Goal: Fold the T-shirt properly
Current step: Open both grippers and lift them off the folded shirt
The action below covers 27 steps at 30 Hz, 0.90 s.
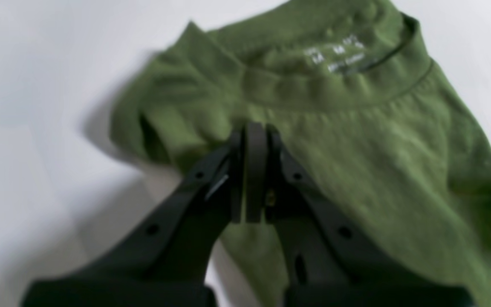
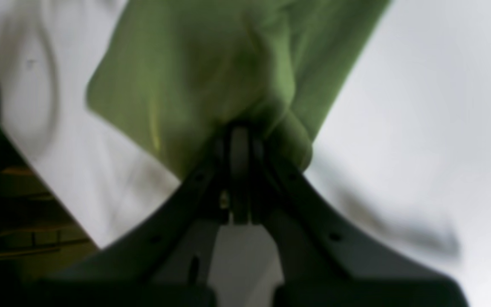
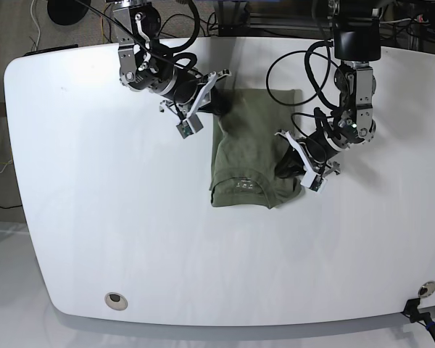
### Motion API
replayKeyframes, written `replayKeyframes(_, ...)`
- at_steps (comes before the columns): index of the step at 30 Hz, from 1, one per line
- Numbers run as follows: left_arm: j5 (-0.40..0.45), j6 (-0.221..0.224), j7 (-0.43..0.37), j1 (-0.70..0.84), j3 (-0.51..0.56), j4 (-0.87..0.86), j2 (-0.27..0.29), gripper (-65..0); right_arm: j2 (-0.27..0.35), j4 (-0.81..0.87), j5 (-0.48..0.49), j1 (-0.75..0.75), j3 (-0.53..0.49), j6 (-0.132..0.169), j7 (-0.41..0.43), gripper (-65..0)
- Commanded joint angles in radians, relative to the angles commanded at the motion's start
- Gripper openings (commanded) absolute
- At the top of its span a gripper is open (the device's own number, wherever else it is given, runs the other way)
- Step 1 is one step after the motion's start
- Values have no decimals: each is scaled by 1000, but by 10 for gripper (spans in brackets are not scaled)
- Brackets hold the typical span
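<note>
White worktop (image 3: 130, 239) with rounded corners; small round hole (image 3: 114, 298) near its front left edge; black cables (image 3: 290, 65) trailing over its far side; grey floor (image 3: 0, 72) beyond

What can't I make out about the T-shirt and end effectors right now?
- Collar label text: left wrist view, blurred and too small.
- Whether the left end effector pinches the T-shirt: fingers shut, contact blurred.
- T-shirt's collar end: right wrist view, cut off by the top edge above the right end effector.
</note>
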Motion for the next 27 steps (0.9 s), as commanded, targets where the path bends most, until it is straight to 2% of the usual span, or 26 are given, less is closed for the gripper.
replayKeyframes(5, -5, 0, 0, 6, -6, 35, -31, -650, 5, 5, 5, 9, 0, -2, 0, -650)
replayKeyframes(9, -3, 0, 3, 46, -8, 129, -71, -650, 26, 83, -2, 15, 2, -8, 0, -650)
replayKeyframes(11, -2, 0, 3, 66, -9, 167, -74, -650, 31, 109, -2, 34, 2, -9, -3, -650)
replayKeyframes(13, -2, 0, 2, 112, -34, 218, -94, -650, 58, 135, -11, 43, 2, -11, -3, -650)
replayKeyframes(15, -2, 0, 2, 153, -58, 262, -95, -650, 69, 170, -66, 46, 3, -11, -3, -650)
replayKeyframes(20, -2, 0, 0, 281, -146, 364, -97, -650, 71, 230, -284, 44, 5, -2, 17, -650)
replayKeyframes(24, -2, 0, 0, 376, -206, 431, -95, -650, 91, 233, -405, -3, 6, -3, 153, -650)
replayKeyframes(27, -6, 0, 0, 445, -245, 488, -94, -650, 94, 235, -445, -54, 8, -8, 239, -650)
